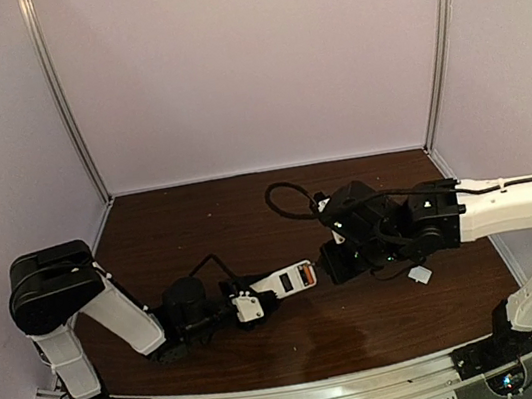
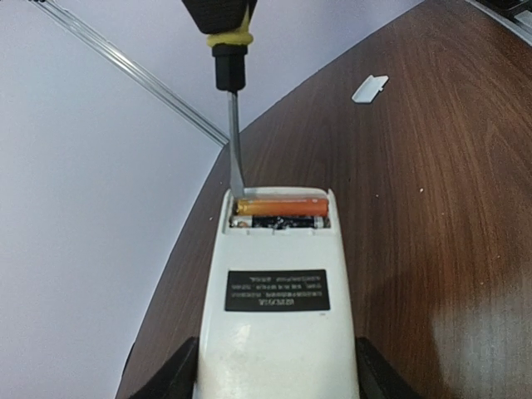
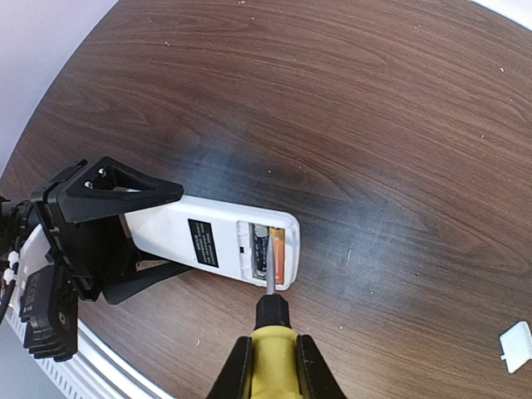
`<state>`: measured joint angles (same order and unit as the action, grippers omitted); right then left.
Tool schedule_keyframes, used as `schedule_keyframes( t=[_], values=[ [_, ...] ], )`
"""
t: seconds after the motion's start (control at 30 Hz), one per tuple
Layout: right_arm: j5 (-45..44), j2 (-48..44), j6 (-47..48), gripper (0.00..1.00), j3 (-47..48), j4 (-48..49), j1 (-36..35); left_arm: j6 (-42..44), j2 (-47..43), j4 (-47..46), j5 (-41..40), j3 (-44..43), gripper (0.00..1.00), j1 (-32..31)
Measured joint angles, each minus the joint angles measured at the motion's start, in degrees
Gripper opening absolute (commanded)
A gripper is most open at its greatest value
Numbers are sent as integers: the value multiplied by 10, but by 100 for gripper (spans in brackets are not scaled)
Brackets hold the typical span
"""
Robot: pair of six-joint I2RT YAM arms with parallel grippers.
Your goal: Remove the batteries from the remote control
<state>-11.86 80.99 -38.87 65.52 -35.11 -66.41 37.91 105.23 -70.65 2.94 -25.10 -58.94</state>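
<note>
Remote (image 2: 278,332) holds one orange battery (image 2: 281,205), perhaps another.

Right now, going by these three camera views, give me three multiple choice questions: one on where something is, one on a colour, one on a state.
1. Where is the white cover piece?
A. clipped in place on the back
B. loose on the table, apart from the remote control
C. between a gripper's fingers

2. What colour is the battery nearest the remote control's end?
A. orange
B. green
C. blue

3. What is the right gripper holding?
A. nothing, it is open
B. a battery
C. the screwdriver

Answers:
1 B: the cover lies alone on the bare wood, well off to one side.
2 A: an orange cylinder shows in the open compartment.
3 C: its fingers clamp the yellow handle, with the blade tip at the compartment.
</note>
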Motion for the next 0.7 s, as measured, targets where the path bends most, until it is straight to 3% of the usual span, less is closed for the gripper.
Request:
schedule_keyframes(
  t=[0.7],
  values=[
    [-24,23,-1,0,0,2,-1,0,0,6,-10,0,0,0]
  ],
)
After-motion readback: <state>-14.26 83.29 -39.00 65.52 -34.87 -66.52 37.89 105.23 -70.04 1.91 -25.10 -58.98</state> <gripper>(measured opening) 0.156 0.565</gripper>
